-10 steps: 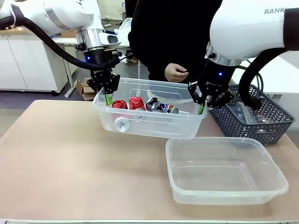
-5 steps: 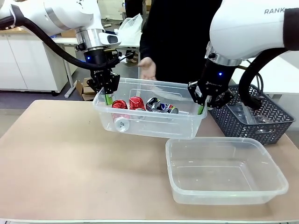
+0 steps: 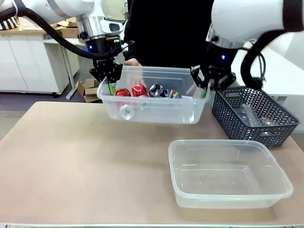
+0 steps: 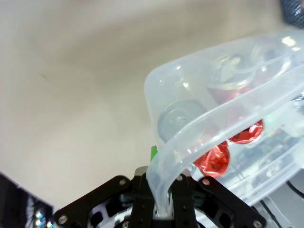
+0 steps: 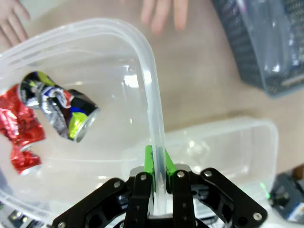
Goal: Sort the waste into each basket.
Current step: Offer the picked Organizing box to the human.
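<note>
Holding the tub [image 3: 156,114] of crushed cans [image 3: 138,90] up off the desk [image 3: 71,161], we pinch its rim with our left end effector [image 3: 110,88] and right end effector [image 3: 204,92], both closed on it. The other tub [image 3: 228,192] sits on the desk.

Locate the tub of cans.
Front view: the tub of cans hangs above the table, its ends gripped by the left gripper and right gripper.

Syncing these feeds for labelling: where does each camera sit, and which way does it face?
Front: fixed between the arms, facing the person across the table; left gripper and right gripper grip the tub's rim.
Left wrist: along its fingers at the tub's corner, table below.
Right wrist: along its fingers into the tub; person's hands beyond.
All share the cans.
</note>
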